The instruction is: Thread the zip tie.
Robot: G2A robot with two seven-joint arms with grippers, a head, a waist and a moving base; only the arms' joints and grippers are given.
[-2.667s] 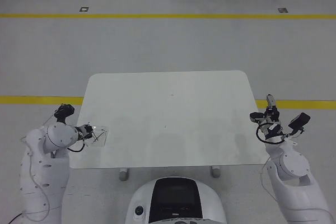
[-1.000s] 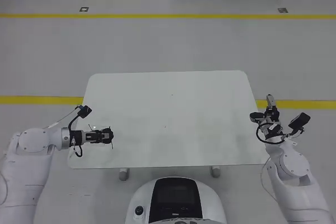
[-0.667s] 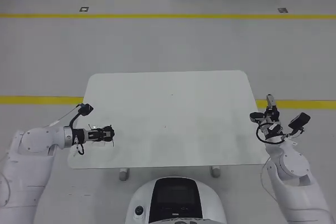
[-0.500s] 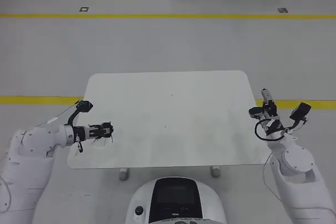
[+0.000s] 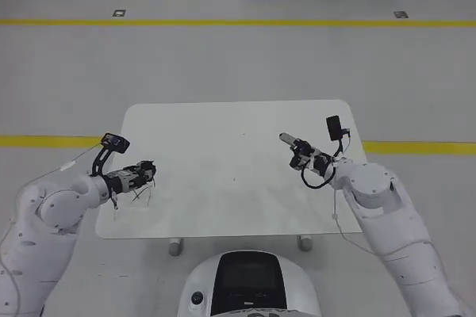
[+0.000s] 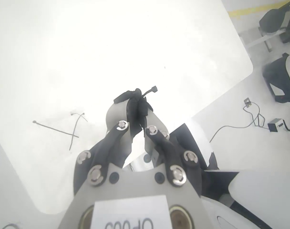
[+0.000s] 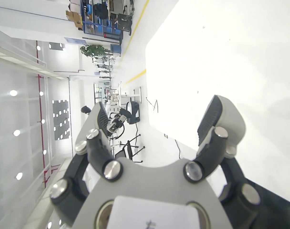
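Note:
My left gripper (image 5: 147, 170) hangs over the table's left part, shut on a black zip tie (image 6: 151, 90). The tie's head end pokes out past the fingertips (image 6: 135, 96). Two more black zip ties (image 6: 63, 131) lie crossed on the table beside that gripper, close to the left edge (image 5: 139, 196). My right gripper (image 5: 289, 141) is over the right half of the table, open with nothing between its fingers (image 7: 156, 103). In the right wrist view the loose ties (image 7: 155, 104) show far off near the table's edge.
The white table (image 5: 238, 150) has rounded corners and bare surface between the two arms. Grey floor with yellow lines surrounds it. Cables and a small box (image 6: 275, 122) lie on the floor off one side.
The left gripper came in from the left edge over the table with the tie. The right arm swung from beyond the right edge to above the table.

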